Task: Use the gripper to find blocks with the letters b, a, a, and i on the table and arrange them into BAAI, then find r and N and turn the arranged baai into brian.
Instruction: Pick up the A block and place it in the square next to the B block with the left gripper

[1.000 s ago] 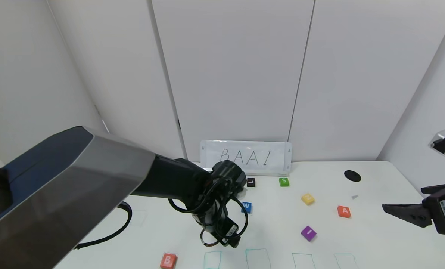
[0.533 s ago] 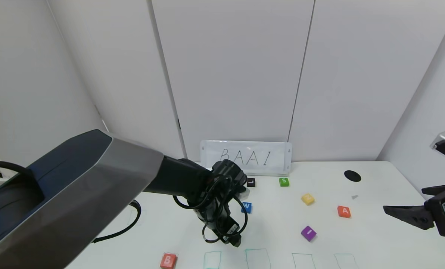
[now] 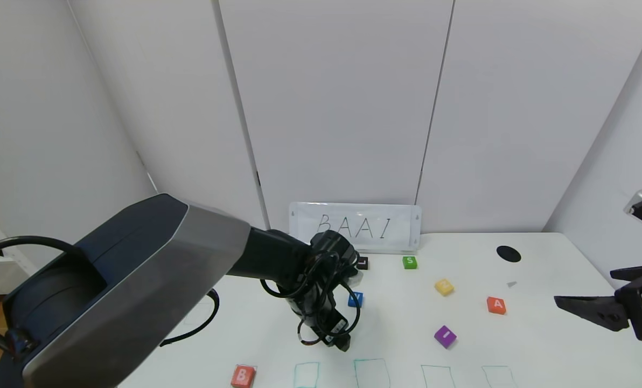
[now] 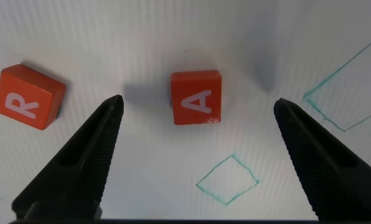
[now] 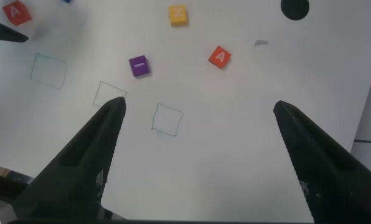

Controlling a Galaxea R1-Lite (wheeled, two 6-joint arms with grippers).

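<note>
Your left end effector hung wide open over the small orange-red letter A block on the white worktop. The orange-red letter R block sat near that A; you might have bumped it. Your right end effector waited open, well apart.

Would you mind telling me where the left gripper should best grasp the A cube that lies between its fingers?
Across the A cube's two flat opposite side faces, from straight above. The open left gripper already straddles it, and the R cube lies outside the fingers.
</note>
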